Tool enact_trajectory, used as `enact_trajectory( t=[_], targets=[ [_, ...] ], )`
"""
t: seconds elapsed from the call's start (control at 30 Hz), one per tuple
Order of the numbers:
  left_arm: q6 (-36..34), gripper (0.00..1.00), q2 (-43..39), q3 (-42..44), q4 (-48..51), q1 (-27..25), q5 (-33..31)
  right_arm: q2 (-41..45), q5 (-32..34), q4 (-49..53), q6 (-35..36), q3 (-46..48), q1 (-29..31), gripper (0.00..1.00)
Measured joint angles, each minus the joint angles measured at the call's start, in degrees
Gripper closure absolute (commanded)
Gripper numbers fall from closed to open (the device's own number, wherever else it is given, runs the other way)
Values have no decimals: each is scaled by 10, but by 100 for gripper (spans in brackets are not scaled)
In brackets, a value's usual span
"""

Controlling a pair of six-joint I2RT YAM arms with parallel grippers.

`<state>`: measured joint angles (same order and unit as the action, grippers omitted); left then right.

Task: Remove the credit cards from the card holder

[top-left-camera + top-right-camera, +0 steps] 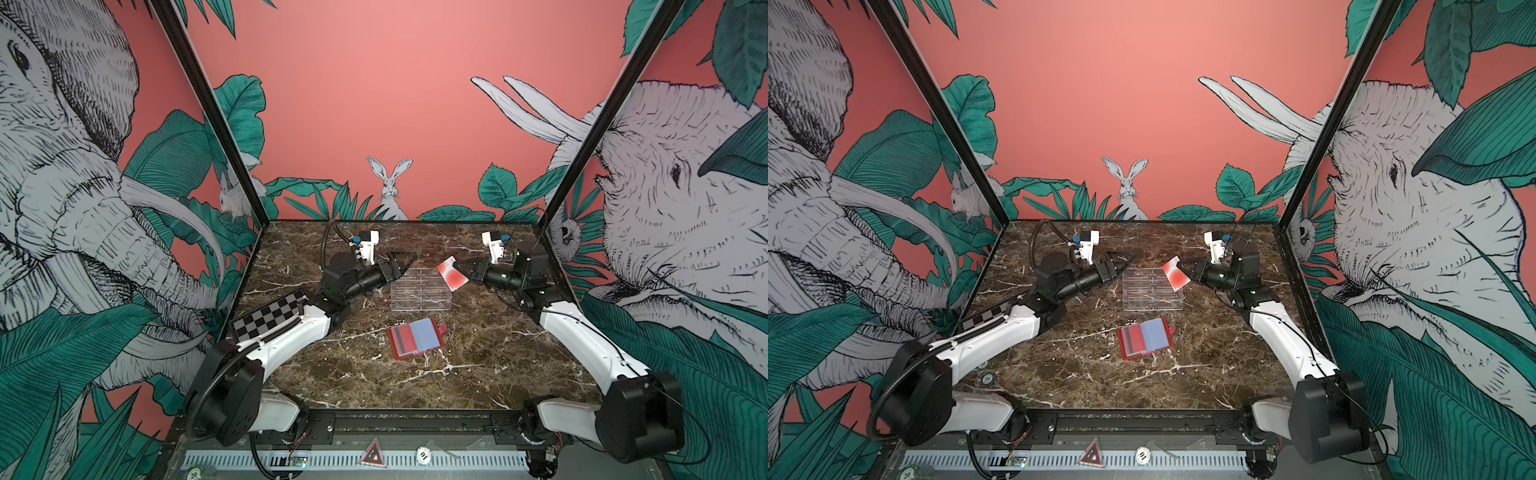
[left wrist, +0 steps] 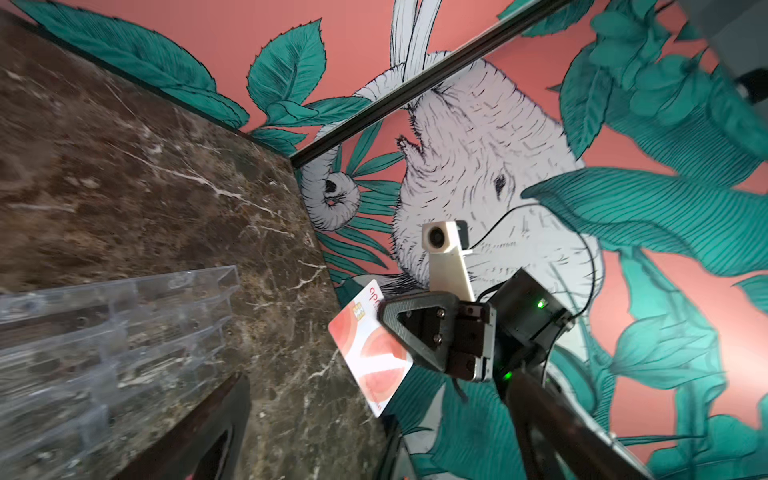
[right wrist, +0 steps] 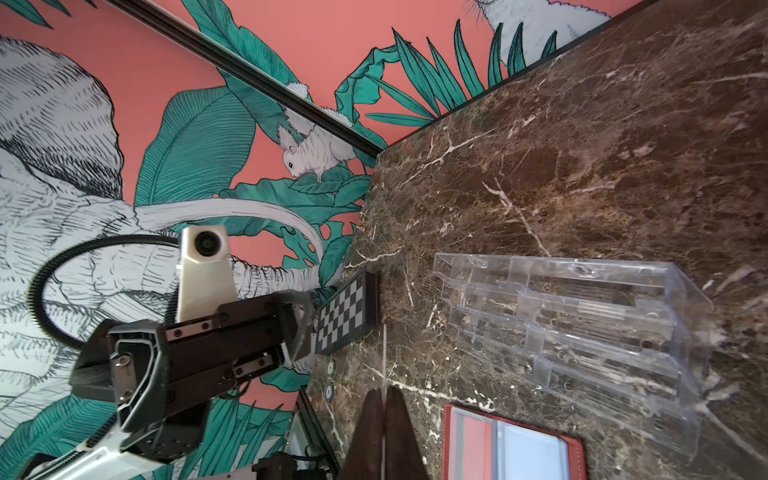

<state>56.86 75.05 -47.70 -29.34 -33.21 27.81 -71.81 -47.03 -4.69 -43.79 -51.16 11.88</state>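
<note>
White card [image 2: 365, 359], chip [image 2: 358, 309] only in left wrist

I am reaching both my arms forward with bent elbows, pointing my grippers at each other. I am holding my left gripper [image 1: 405, 262] wide open. I am squeezing my right gripper [image 1: 460, 266] tight on the white card [image 1: 452, 276].

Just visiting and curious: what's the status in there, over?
Left tool open, empty. Right tool shut on white card, held above table. Card holder open, red card and blue card inside. Clear stand between the tools.
</note>
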Motion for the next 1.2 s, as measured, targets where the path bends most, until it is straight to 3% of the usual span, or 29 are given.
enact_trajectory(
  t=[0.23, 0.5, 0.9, 1.2],
  targets=[
    [-175, 1, -108, -21, 167, 9, -45, 0, -15, 38, 102, 0, -3, 100],
    [-305, 1, -197, -28, 287, 10, -95, 7, -21, 69, 192, 0, -3, 100],
    [-419, 1, -341, -9, 356, 11, -109, 23, -27, 158, 388, 0, -3, 100],
    [-454, 1, -404, 6, 430, 11, -100, 23, -37, 210, 534, -1, -3, 100]
  ],
)
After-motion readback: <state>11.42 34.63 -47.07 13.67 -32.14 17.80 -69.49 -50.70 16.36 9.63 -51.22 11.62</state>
